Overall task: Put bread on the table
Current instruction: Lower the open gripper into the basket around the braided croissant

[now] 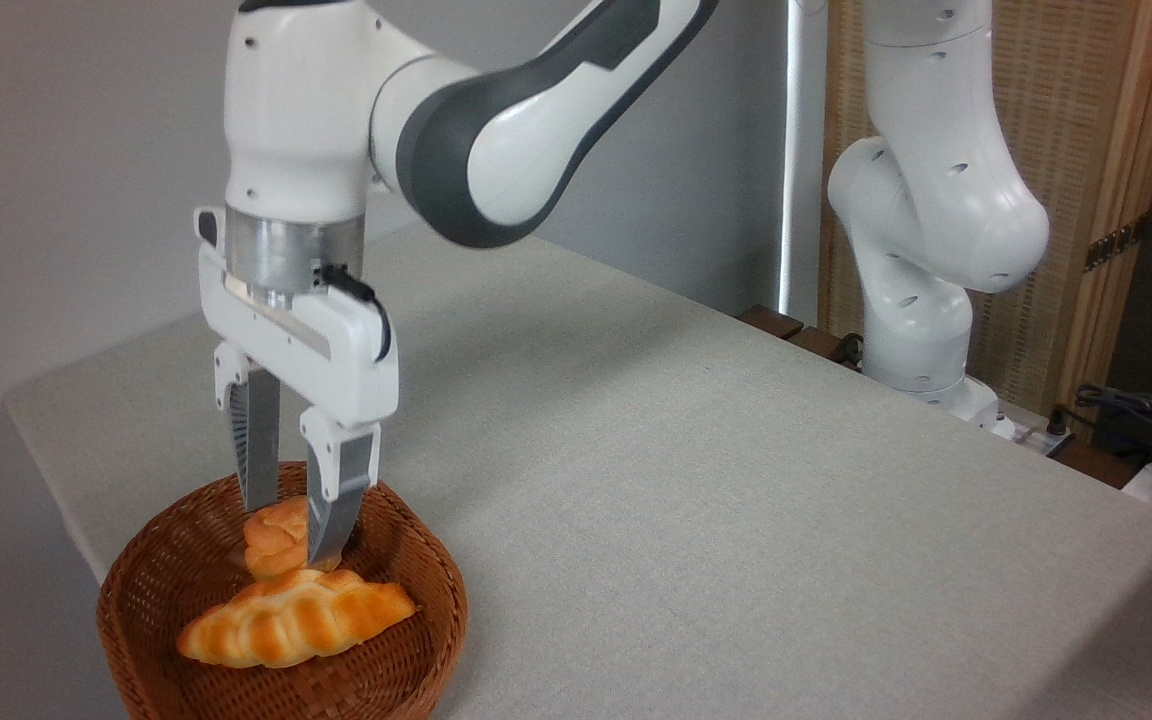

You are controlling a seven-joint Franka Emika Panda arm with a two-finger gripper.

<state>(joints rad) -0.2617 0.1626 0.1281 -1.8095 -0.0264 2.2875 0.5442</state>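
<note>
table (736, 480) | basket (136, 600) | bread (294, 620) flat, long axis left-right

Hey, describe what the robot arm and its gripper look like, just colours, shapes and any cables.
The arm is glossy white with rounded, bulky links and dark grey joint bands. A silver metal ring sits at the wrist, above a white boxy gripper. A short black cable loops along the gripper body's side. Its two jaws are long and narrow, with white mounts and grey ribbed fingers. No markings are readable.
</note>
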